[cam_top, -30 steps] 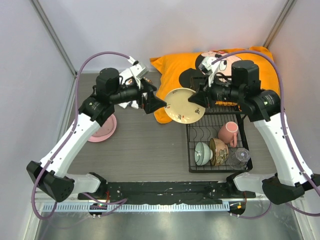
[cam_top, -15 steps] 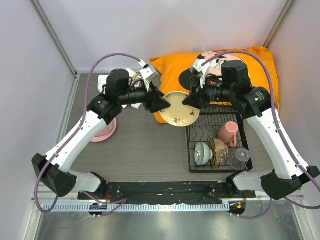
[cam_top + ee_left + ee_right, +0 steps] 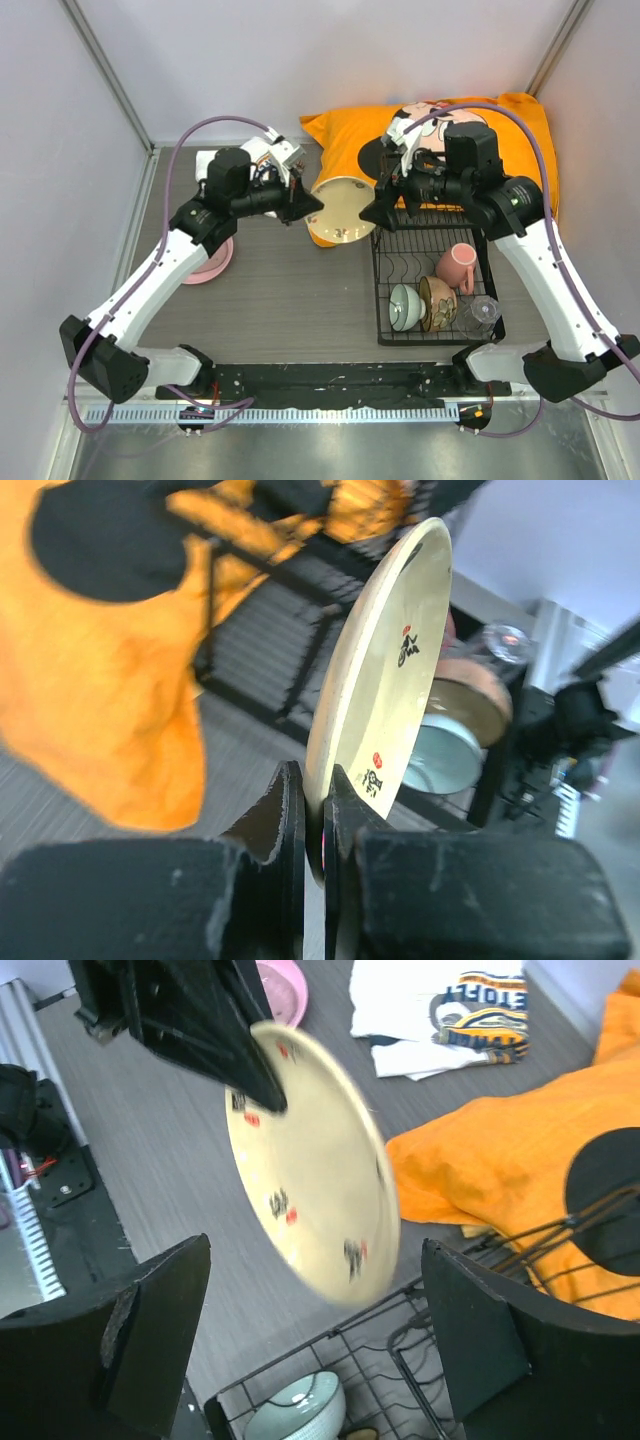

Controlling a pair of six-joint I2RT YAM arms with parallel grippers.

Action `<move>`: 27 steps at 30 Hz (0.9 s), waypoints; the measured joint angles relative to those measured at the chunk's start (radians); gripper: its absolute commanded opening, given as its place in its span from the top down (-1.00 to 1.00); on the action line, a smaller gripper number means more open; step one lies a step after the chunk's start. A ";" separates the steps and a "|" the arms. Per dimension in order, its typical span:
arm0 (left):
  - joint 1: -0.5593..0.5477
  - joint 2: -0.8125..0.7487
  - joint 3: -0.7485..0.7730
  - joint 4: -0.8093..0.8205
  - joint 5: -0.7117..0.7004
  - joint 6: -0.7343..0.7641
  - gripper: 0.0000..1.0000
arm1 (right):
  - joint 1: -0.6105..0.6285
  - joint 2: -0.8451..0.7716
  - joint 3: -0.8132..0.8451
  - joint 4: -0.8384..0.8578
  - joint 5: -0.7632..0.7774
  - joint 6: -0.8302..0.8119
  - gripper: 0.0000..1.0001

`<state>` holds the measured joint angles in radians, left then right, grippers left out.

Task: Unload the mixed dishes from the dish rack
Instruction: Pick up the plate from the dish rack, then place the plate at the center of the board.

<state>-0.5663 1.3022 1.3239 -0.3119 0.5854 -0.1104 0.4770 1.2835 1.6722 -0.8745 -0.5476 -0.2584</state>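
The tan speckled plate [image 3: 340, 208] hangs face up in the air just left of the dish rack [image 3: 381, 300]. My left gripper [image 3: 306, 206] is shut on its left rim, and in the left wrist view the fingers [image 3: 288, 800] pinch the plate [image 3: 385, 670]. My right gripper [image 3: 374, 212] stands open just right of the plate, its jaws wide apart and off the plate [image 3: 310, 1160]. In the rack stand a pink mug [image 3: 457, 266], a pale green bowl [image 3: 405, 305], a brown patterned bowl [image 3: 438, 303] and a clear glass [image 3: 480, 313]. The pink plate [image 3: 210, 262] lies on the table at left.
An orange cushion [image 3: 430, 130] lies behind the rack, under its far end. A folded white T-shirt [image 3: 440, 1010] lies on the table behind the left arm. Grey walls close in the left, back and right sides.
My left gripper closed on the plate's rim and my right gripper opened and let go of it. The plate has shifted slightly left.
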 measured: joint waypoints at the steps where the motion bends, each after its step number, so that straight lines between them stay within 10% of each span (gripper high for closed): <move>1: 0.022 -0.010 -0.019 0.003 -0.018 -0.005 1.00 | 0.000 -0.007 -0.001 0.000 0.015 0.000 -0.83; 27: 1.060 -0.074 -0.518 0.067 0.167 -0.220 1.00 | 0.000 -0.180 -0.187 0.082 0.304 -0.001 -0.85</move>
<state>0.4938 1.2282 0.8062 -0.2447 0.7528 -0.3302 0.4770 1.1038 1.4857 -0.7925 -0.2440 -0.2596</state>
